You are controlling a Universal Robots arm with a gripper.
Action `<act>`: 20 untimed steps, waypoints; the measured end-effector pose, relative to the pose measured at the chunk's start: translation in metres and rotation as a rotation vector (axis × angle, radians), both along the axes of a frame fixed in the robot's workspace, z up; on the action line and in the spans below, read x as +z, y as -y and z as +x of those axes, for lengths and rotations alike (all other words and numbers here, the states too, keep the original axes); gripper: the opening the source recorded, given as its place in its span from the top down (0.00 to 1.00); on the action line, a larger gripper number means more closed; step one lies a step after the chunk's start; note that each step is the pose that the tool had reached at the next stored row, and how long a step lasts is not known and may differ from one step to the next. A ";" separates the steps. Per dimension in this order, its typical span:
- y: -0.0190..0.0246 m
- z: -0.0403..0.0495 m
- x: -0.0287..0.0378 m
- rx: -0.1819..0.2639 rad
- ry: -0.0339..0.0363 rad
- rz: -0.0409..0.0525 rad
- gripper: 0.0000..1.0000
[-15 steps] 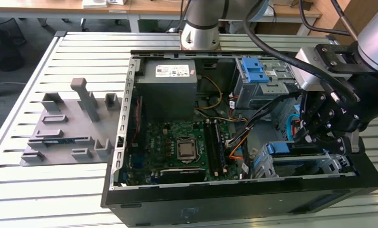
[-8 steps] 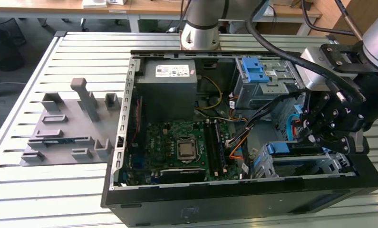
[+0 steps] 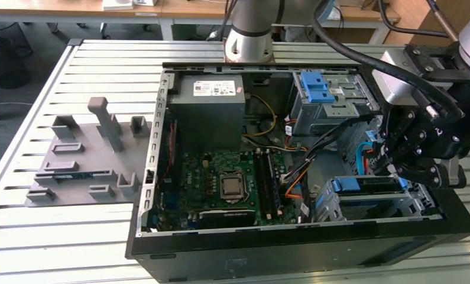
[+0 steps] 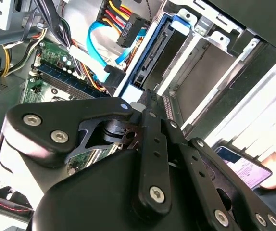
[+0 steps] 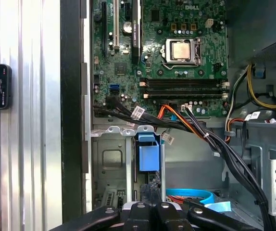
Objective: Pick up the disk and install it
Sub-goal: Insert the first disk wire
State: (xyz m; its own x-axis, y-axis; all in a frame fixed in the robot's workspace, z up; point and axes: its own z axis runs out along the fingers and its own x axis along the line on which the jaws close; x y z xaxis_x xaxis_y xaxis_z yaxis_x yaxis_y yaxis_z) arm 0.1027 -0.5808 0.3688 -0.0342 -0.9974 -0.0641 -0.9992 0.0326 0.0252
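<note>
The gripper (image 3: pixel 399 173) is seen lowered inside an open computer case (image 3: pixel 298 251), its fingers (image 5: pixel 145 191) pressed together with nothing pinched between them. The disk (image 3: pixel 369 185), clipped in its blue frame, is seated on edge in the metal drive cage (image 3: pixel 420 204) just beyond the gripper's tips, close to them; whether it is touched cannot be told. In the first wrist view the disk's blue tab (image 5: pixel 148 155) is shown straight ahead of the gripper (image 5: pixel 150 188), with a bundle of black and orange cables (image 5: pixel 195 130) strung across beyond it. The green motherboard (image 3: pixel 219 177) is laid out farther on from the gripper, and a grey rack (image 3: pixel 85 160) is left on the slatted tabletop (image 3: pixel 100 65) well apart from it.
</note>
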 end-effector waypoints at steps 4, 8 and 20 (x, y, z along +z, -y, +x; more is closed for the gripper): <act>0.0000 0.0010 0.0002 0.000 0.0000 0.0002 0.89; 0.0000 0.0052 0.0001 0.000 0.0000 0.0004 0.89; -0.0006 0.0308 0.0001 0.000 0.0000 0.0006 0.89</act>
State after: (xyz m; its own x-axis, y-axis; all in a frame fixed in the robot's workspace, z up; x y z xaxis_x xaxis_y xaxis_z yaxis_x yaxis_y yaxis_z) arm 0.1335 -0.5801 0.3689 -0.0343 -0.9973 -0.0647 -0.9991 0.0328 0.0252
